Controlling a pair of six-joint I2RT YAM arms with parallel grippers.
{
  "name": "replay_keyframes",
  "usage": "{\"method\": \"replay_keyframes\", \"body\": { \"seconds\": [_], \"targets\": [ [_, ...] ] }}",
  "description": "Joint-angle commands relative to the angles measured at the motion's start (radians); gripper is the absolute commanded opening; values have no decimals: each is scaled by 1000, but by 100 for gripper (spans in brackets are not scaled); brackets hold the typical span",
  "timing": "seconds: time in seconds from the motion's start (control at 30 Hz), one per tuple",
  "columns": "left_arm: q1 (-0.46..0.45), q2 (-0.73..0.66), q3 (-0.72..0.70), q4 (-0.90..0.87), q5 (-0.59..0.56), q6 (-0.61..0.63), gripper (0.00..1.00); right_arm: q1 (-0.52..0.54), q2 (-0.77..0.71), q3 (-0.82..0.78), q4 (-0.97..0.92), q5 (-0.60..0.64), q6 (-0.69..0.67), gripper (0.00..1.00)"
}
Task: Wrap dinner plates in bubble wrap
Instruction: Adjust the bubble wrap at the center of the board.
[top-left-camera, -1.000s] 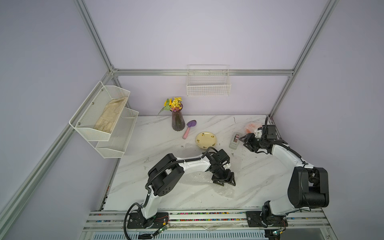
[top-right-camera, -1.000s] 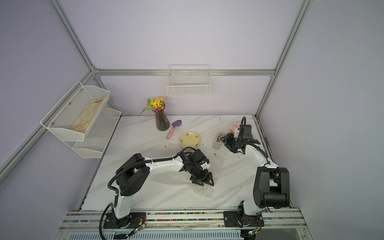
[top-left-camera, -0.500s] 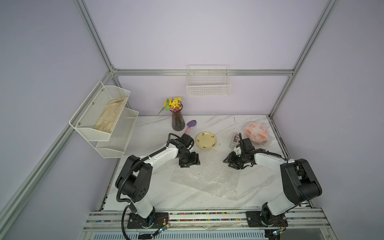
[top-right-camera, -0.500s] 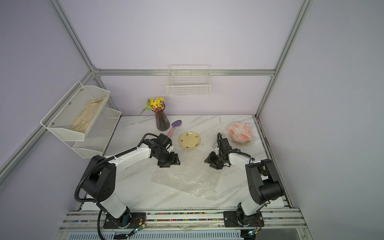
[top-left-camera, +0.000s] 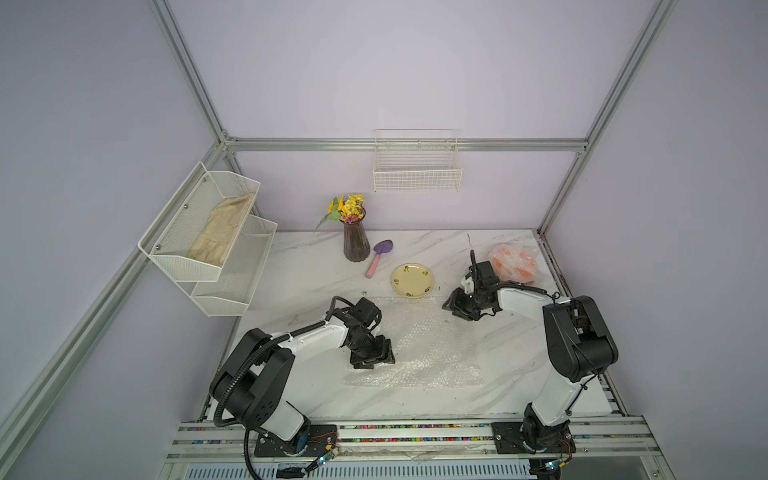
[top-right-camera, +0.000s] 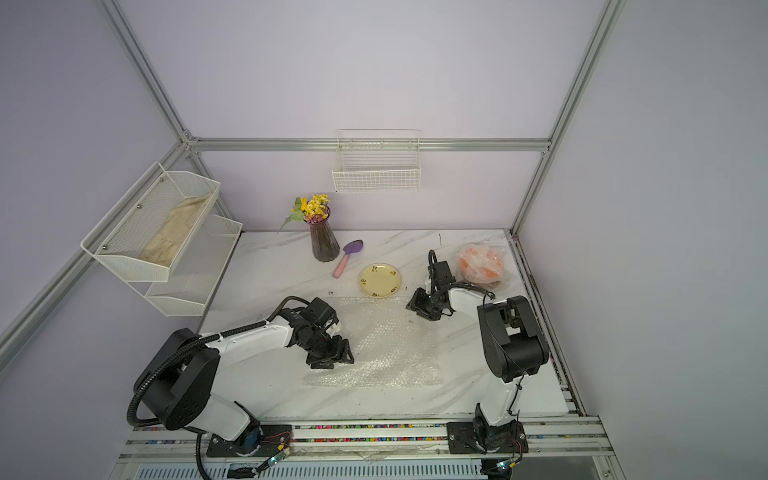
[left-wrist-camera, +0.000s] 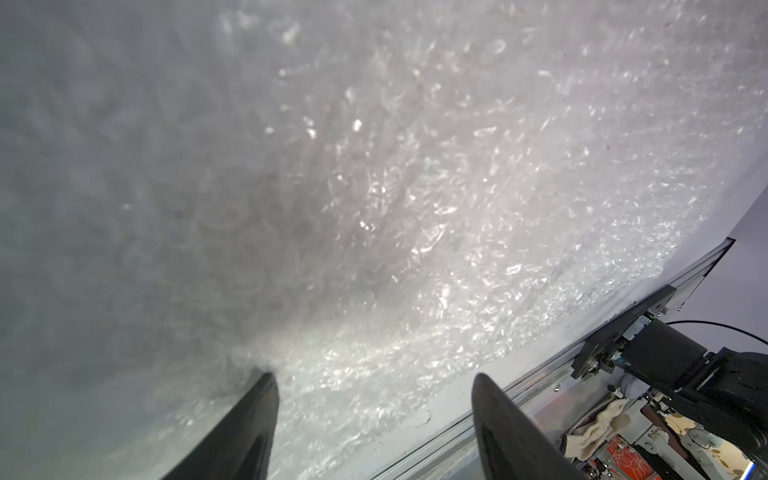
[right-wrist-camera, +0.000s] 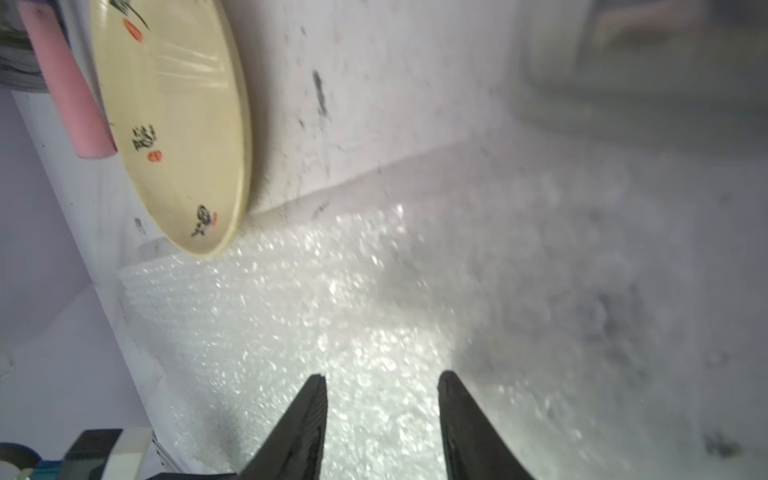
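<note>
On the left wall a white mesh two-tier shelf (top-left-camera: 232, 266) holds a folded beige cloth (top-left-camera: 220, 235). On the white marble table (top-left-camera: 519, 353), a dark ribbed glass vase of yellow flowers (top-left-camera: 356, 245) stands at the back, with a purple-bladed, pink-handled toy trowel (top-left-camera: 379, 255) lying just beside it. Nearer the front, the left gripper (top-left-camera: 374, 355) hangs low over the left edge of the clear bubble wrap sheet (top-left-camera: 428, 345). In the left wrist view its jaws stand wide apart with nothing between them. The sheet lies flat in the middle of the table. The pale cream round plate with small dark rim marks (top-left-camera: 412, 280) rests bare at the sheet's far edge; whether they touch I cannot tell. The right gripper (top-left-camera: 455, 305) sits over the sheet's far right corner, jaws parted and holding nothing in the right wrist view. In the far right corner lies the bright orange plate bundled in crinkled bubble wrap (top-left-camera: 513, 264).
</note>
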Motion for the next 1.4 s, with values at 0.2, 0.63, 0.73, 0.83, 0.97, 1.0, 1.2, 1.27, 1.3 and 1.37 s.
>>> {"method": "replay_keyframes", "body": {
  "seconds": [0.2,0.63,0.73,0.83,0.97,1.0,1.2,1.27,1.3,1.37],
  "targets": [
    [0,-88,33,-69,-67,-30,74,-3,260,246,45,-58,43,43],
    [16,-155,44,-130,-117,-15,74,-7,389,327,165,-77,161,34],
    [17,-133,47,-120,-108,-11,74,-6,394,336,160,-72,156,24],
    [-7,-75,43,-63,-48,-29,72,-7,390,342,152,-64,152,15],
    [-78,-29,46,36,-9,-90,71,-8,353,335,136,-49,142,6],
    [-103,-14,55,64,-7,-108,71,-7,337,331,131,-42,143,4],
    [-198,110,104,151,3,-185,71,-7,202,314,54,-24,120,0],
    [-200,132,92,125,-21,-178,70,-7,151,308,17,-25,112,0],
    [-200,140,87,101,-44,-166,70,-9,125,301,2,-26,111,0],
    [-189,151,81,33,-97,-128,70,-9,77,284,-45,-29,88,0]
  ]
}}
